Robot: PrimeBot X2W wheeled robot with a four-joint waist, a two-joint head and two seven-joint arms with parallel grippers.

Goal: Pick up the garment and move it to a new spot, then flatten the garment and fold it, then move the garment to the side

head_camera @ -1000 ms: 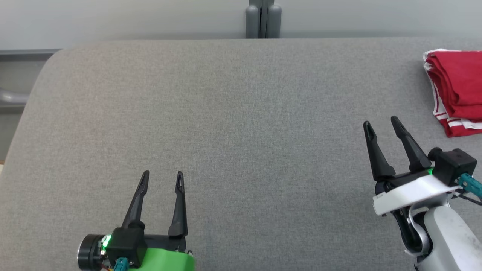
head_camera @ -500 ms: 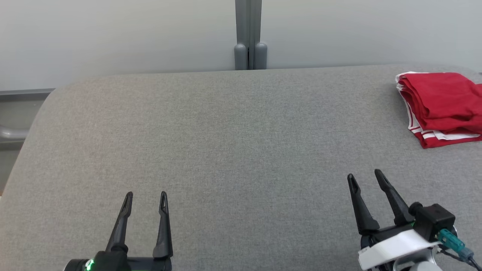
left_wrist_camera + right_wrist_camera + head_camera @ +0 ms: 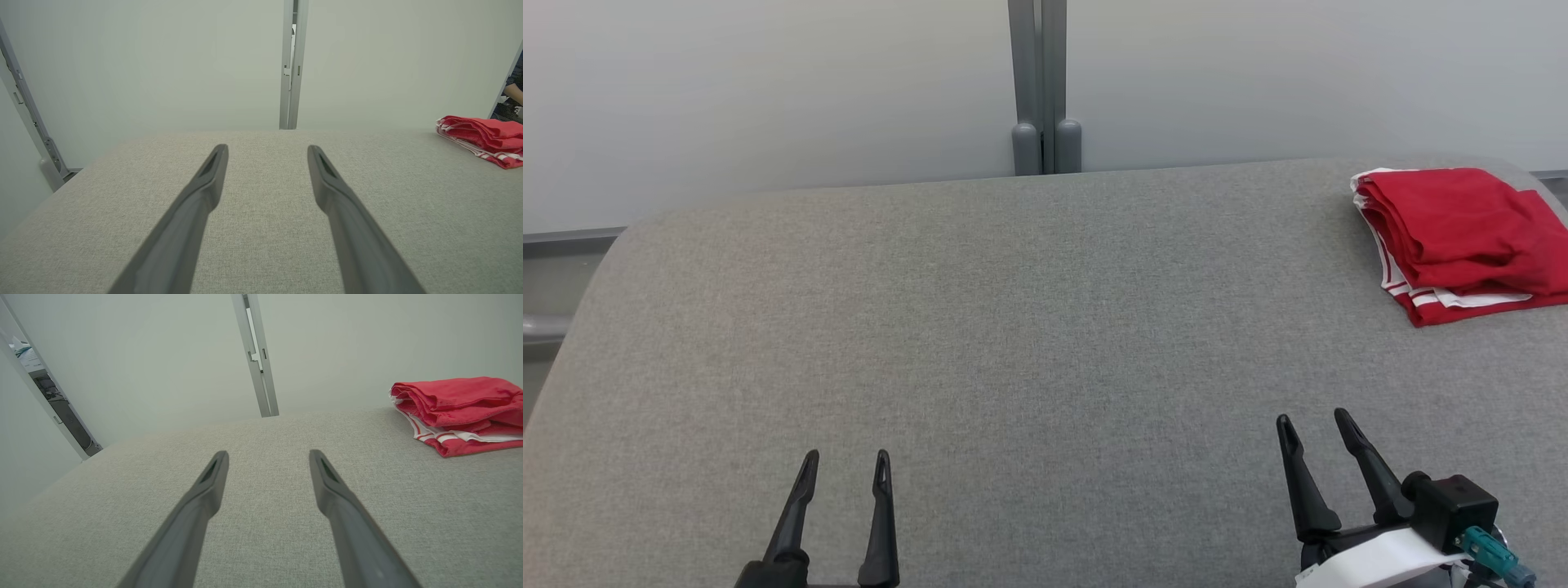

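The garment (image 3: 1458,233) is red with white stripes and lies folded at the far right of the grey padded table (image 3: 1029,327). It also appears as the garment (image 3: 486,139) at the right edge of the left wrist view and as the garment (image 3: 457,412) at the upper right of the right wrist view. My left gripper (image 3: 845,461) stands open near the front left, nothing between its fingers. My right gripper (image 3: 1313,426) stands open at the front right, well short of the garment and apart from it.
A pale wall with a grey vertical post (image 3: 1037,90) runs behind the table. The table's left edge (image 3: 580,294) curves down toward a grey rail. A person's arm (image 3: 514,92) shows past the wall's right end.
The head camera has tilted up, so the table and garment sit lower and further left in view. Both grippers have drawn back toward the front edge, still open.
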